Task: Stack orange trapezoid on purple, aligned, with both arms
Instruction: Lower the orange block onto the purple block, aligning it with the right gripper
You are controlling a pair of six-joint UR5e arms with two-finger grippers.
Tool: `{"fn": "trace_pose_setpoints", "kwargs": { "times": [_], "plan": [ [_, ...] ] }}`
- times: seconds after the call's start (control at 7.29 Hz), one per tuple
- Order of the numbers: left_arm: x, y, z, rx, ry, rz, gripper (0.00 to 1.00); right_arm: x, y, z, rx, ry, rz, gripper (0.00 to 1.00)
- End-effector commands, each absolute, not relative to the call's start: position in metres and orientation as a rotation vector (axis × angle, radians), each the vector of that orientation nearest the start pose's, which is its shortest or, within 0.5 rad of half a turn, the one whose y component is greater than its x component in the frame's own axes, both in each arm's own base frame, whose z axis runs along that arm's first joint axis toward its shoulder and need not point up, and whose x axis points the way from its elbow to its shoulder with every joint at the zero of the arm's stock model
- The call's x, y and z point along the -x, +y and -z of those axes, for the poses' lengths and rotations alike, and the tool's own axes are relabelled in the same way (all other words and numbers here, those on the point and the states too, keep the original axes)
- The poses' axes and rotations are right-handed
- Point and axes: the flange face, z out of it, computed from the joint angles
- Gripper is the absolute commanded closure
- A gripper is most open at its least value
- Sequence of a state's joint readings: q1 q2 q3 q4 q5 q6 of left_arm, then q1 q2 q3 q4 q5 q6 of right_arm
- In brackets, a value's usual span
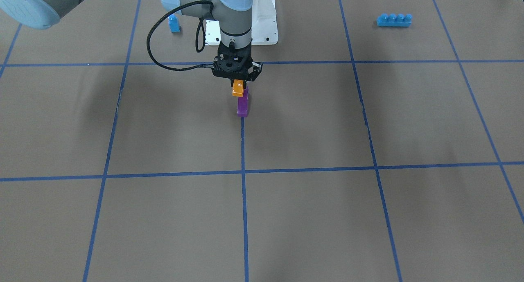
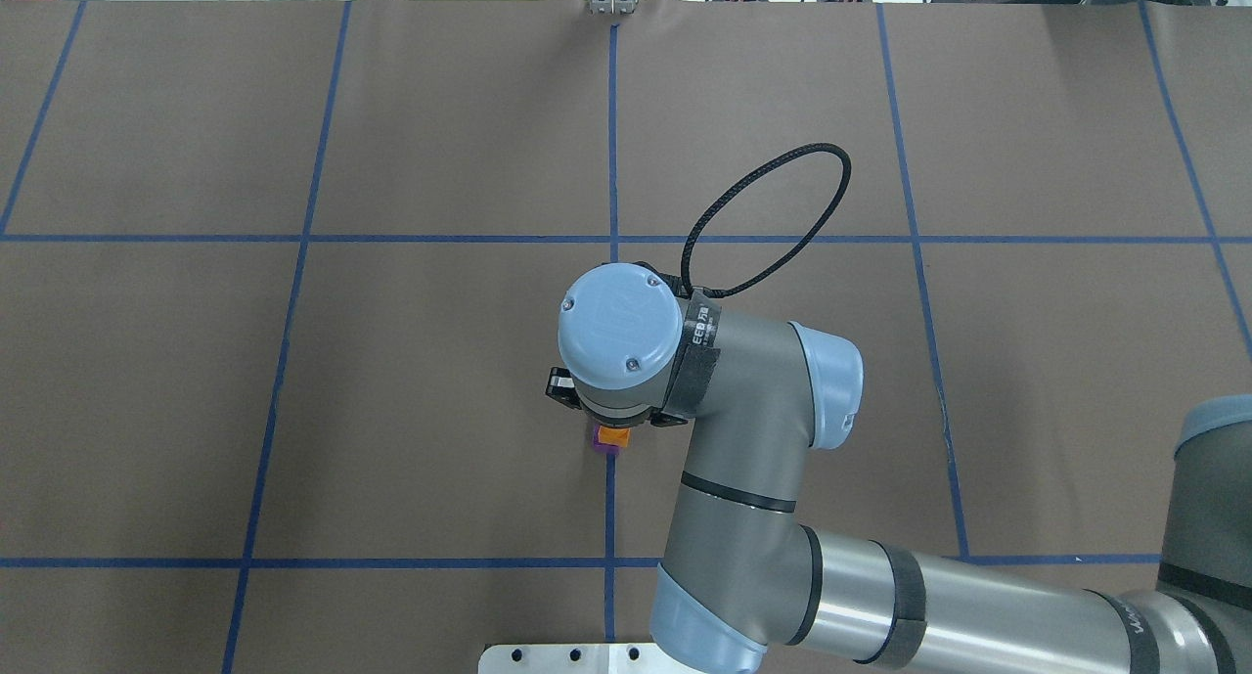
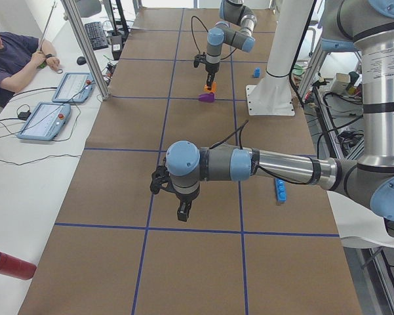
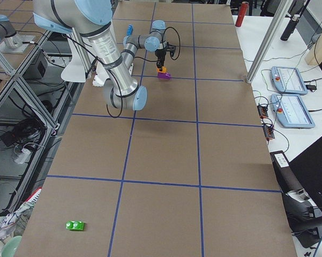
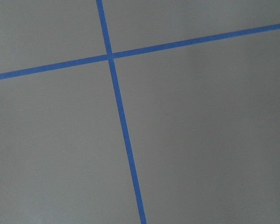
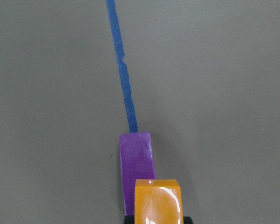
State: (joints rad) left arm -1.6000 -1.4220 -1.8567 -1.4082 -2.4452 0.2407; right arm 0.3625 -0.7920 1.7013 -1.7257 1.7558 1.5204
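Surface: we see a table (image 1: 163, 126) covered in brown paper, squared off by blue tape lines (image 1: 311, 168).
Right gripper: the right gripper (image 1: 238, 84) points straight down, and we find its fingers clamped on the orange trapezoid (image 1: 237, 89).
Orange trapezoid: held off the paper just above the purple brick (image 1: 242, 107), over one end of it in the wrist view; we cannot tell whether they touch.
Purple brick: on the paper, lying on a tape line, near the white base plate (image 1: 266, 28).
Left gripper: the left gripper (image 3: 183, 211) hangs over the table well apart from both bricks; we cannot tell whether its fingers are apart or together.
Other bricks: a small blue single-stud brick (image 1: 174, 23) and a long blue four-stud brick (image 1: 394, 20) lie to either side of the base plate.
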Motion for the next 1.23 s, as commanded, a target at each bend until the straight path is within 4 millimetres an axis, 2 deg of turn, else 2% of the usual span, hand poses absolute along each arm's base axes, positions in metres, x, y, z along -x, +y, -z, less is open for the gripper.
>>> {"fn": "trace_pose_setpoints", "kwargs": {
  "times": [0.0, 0.69, 1.1],
  "plan": [
    [0.0692, -0.4217, -0.5959, -0.094, 0.871, -0.187, 0.00, 0.5972, -0.3466, -0.1591, 0.013, -0.770, -0.225, 1.00],
    [0.0692, -0.4216, -0.5960, -0.093, 0.871, -0.187, 0.00, 0.6034, -0.3490, -0.1526, 0.003, -0.769, -0.228, 1.00],
    [0.0692, -0.4223, -0.5982, -0.091, 0.871, -0.187, 0.00, 0.6063, -0.3509, -0.1570, -0.009, -0.756, -0.215, 1.00]
  ]
}}
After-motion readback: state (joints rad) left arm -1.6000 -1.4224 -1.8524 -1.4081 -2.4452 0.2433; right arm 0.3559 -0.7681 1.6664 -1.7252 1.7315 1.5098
